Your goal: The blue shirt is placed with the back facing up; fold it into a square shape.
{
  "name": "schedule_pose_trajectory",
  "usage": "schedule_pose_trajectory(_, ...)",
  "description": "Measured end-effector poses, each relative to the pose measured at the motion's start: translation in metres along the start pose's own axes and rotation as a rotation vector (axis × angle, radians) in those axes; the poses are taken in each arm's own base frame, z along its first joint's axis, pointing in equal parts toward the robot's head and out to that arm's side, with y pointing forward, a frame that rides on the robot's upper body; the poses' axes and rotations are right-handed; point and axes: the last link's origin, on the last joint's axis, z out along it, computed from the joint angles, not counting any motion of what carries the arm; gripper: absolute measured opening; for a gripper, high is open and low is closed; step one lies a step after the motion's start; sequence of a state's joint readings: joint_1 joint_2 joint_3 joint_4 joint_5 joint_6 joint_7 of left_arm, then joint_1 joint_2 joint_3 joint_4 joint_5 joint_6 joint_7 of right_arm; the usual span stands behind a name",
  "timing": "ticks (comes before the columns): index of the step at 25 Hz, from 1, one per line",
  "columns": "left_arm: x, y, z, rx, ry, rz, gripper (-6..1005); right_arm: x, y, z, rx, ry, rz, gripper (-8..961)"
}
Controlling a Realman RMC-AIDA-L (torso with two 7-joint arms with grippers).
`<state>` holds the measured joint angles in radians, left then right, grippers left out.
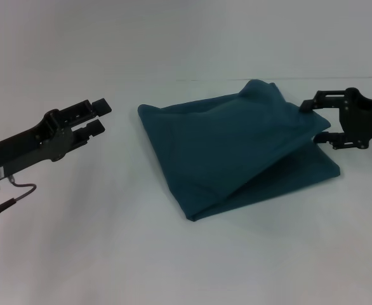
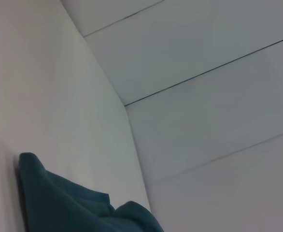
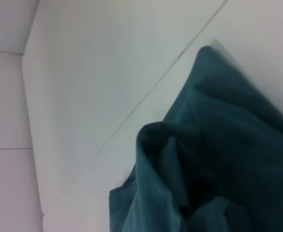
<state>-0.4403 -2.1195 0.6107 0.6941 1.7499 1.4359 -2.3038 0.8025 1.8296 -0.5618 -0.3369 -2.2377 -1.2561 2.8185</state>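
The blue shirt lies folded into a rough diamond on the white table, plain side up. Its upper layer rises toward the right edge, over a lower layer that shows along the near right side. My right gripper is at that right edge, open, one finger above and one below the raised fold. My left gripper is open and empty, held above the table to the left of the shirt and apart from it. The shirt also shows in the left wrist view and, bunched and close, in the right wrist view.
White table surface surrounds the shirt on all sides. A thin seam line runs along the table's far side. A grey cable hangs under my left arm.
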Motion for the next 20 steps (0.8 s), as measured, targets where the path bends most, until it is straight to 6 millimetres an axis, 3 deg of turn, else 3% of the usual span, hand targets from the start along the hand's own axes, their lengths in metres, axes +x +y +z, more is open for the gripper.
schedule_pose_trajectory(5,0.000,-0.002,0.000,0.010,0.008,-0.002,632,0.005,0.005,0.011,-0.009,0.005,0.000,809)
schedule_pose_trajectory(10,-0.004,-0.005,0.001,0.012,0.004,-0.013,632,0.005,0.006,0.010,-0.009,0.011,-0.028,809)
schedule_pose_trajectory(13,-0.004,-0.005,0.001,0.014,0.003,-0.013,632,0.003,0.007,-0.001,0.007,0.040,-0.111,809)
schedule_pose_trajectory(17,-0.004,-0.005,0.000,0.014,0.001,-0.014,632,-0.006,0.014,-0.029,0.125,0.127,-0.286,809)
schedule_pose_trajectory(20,-0.004,-0.004,0.002,0.013,-0.006,-0.011,632,-0.015,0.030,-0.050,0.193,0.181,-0.360,809)
